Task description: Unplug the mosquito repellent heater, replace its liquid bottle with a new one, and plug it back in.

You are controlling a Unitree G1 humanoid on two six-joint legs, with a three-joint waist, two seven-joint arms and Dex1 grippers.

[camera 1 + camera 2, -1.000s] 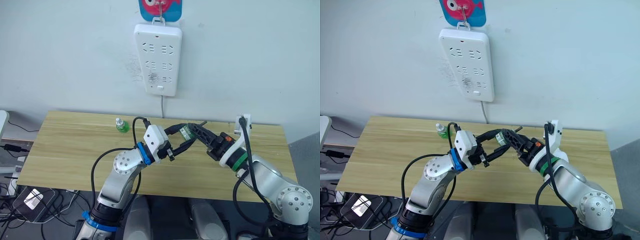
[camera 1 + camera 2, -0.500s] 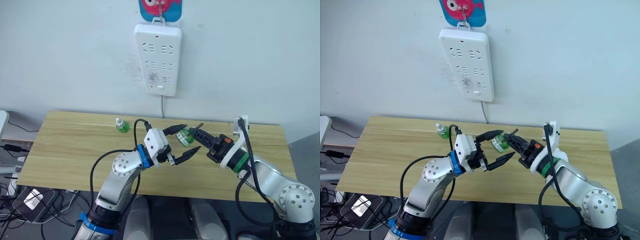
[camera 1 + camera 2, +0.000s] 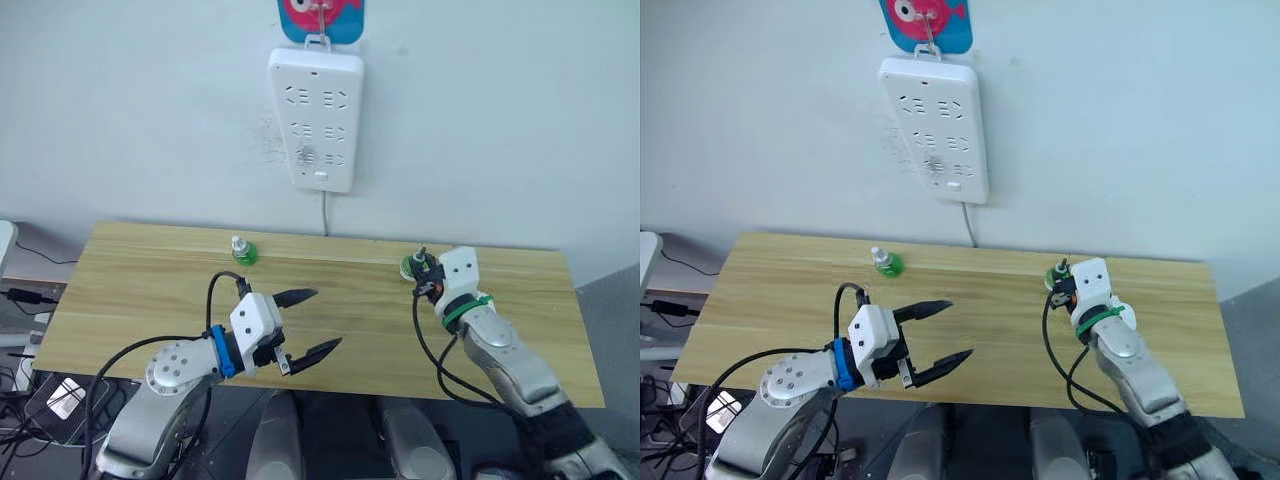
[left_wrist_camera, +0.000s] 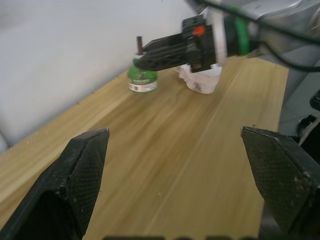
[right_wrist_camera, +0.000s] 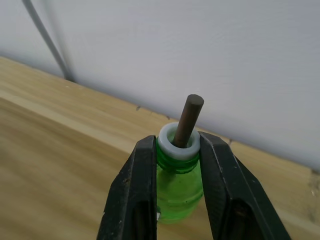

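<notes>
My right gripper (image 5: 177,145) is shut on the neck of a green liquid bottle (image 5: 176,192) with a white collar and a dark wick. The bottle (image 3: 411,266) is upright at the back right of the table, its base at the tabletop near the wall. A small white plastic body that looks like the mosquito repellent heater (image 4: 201,82) sits on the table under my right wrist. My left gripper (image 3: 326,318) is open and empty over the front middle of the table. A second green bottle (image 3: 241,252) stands at the back left.
A long white power strip (image 3: 315,118) hangs on the wall above the table's back edge, its cord (image 3: 324,212) dropping behind the wooden table (image 3: 130,290). Cables and a box lie on the floor at the left.
My left gripper let go of the bottle, opened wide and pulled back toward the table's front. My right gripper carried the bottle from the middle to the back right.
</notes>
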